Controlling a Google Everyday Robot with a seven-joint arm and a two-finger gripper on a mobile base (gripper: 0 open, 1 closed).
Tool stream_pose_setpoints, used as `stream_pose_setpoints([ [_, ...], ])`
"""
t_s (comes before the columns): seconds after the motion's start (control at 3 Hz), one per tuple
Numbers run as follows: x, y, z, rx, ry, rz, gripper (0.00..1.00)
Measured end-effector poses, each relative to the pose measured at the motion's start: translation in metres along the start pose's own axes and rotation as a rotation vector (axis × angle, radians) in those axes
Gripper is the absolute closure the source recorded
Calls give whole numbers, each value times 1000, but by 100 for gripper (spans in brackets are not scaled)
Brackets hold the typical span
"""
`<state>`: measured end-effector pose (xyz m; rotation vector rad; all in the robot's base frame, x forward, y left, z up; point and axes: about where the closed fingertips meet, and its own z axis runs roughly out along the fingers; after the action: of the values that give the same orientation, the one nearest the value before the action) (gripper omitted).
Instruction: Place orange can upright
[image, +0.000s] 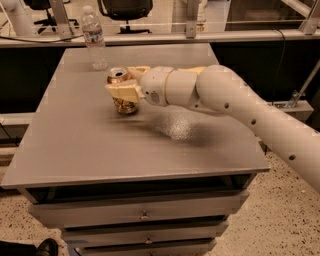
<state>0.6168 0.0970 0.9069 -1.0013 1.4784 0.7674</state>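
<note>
**Now: cream two-finger pincer (121, 81) opening around small orange-copper aluminium drink can (119, 76)**

Pincer sits over the back-left part of the flat grey counter (100, 155), at the end of a thick white robot arm (225, 97) that reaches in from the right edge of the view. The fingers are opening around the can's sides: one cream finger (122, 90) crosses the front of the can, the other shows behind it.

The can is roughly upright between the fingers, silver top up and tipped slightly towards the camera. Dark and whitish markings show on the lower body, below the front finger. Its base is right at the counter surface; cannot tell whether it touches or is just above.

A clear plastic water bottle with a white cap (95, 37) stands upright behind the can, near the counter's back edge and apart from both can and pincer.

A blurred shadow lies on the counter under the arm, with a pale glare patch (177, 127) to the right of the can.

Grey drawers with small knobs (145, 216) sit under the counter top. Below is speckled floor (280, 200). A black office chair (125, 7) stands in the background behind a rail.
</note>
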Motion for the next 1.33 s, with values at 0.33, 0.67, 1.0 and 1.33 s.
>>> stream_pose_setpoints([
  [0.33, 1, 2, -7, 6, 16, -4, 0],
  [0.67, 1, 5, -23, 13, 37, -19, 0],
  [1.0, 0, 12, -55, 12, 40, -51, 0],
  [1.33, 3, 11, -115, 44, 12, -82, 0],
])
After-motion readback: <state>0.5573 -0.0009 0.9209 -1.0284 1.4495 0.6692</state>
